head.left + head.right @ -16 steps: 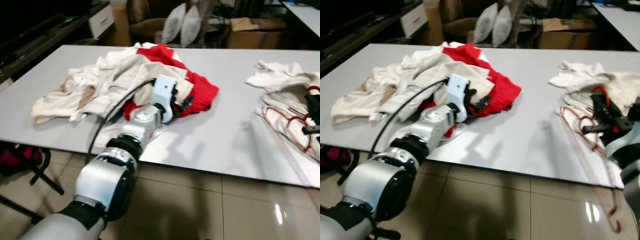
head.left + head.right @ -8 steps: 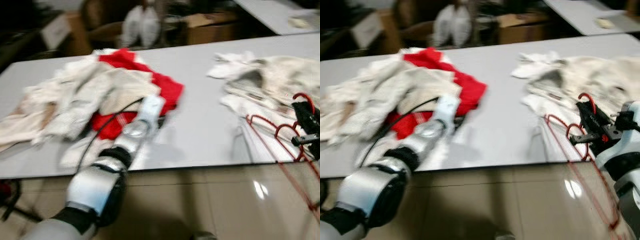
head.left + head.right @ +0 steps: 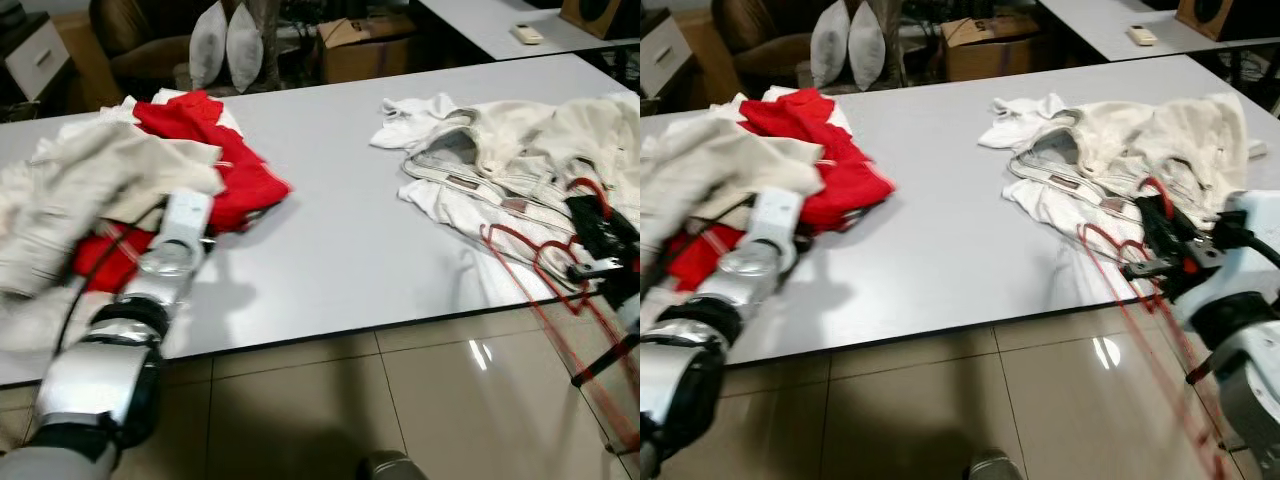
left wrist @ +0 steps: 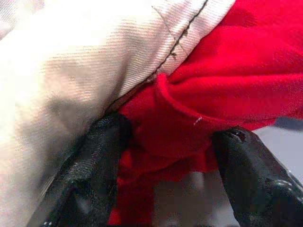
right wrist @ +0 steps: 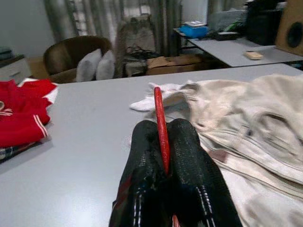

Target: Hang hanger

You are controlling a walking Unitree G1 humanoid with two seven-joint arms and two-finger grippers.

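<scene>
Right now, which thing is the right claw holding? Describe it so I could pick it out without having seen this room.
Start at the long grey table and go to the heap of cream clothes at its right end. At the near edge of that heap the right claw is shut on a red wire hanger. It is the one thin, rigid red outline there, unlike the soft red garment in the left pile.

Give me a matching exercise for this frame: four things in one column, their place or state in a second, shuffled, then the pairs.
Things:
1. red hanger
2. left gripper
3. cream jacket
4. pillows

Places or states:
A. spread on the table's right part
B. pinched between the right gripper's fingers
C. on the brown chair beyond the table
D. open around a fold of red cloth

Pairs: 1-B, 2-D, 3-A, 4-C
</scene>
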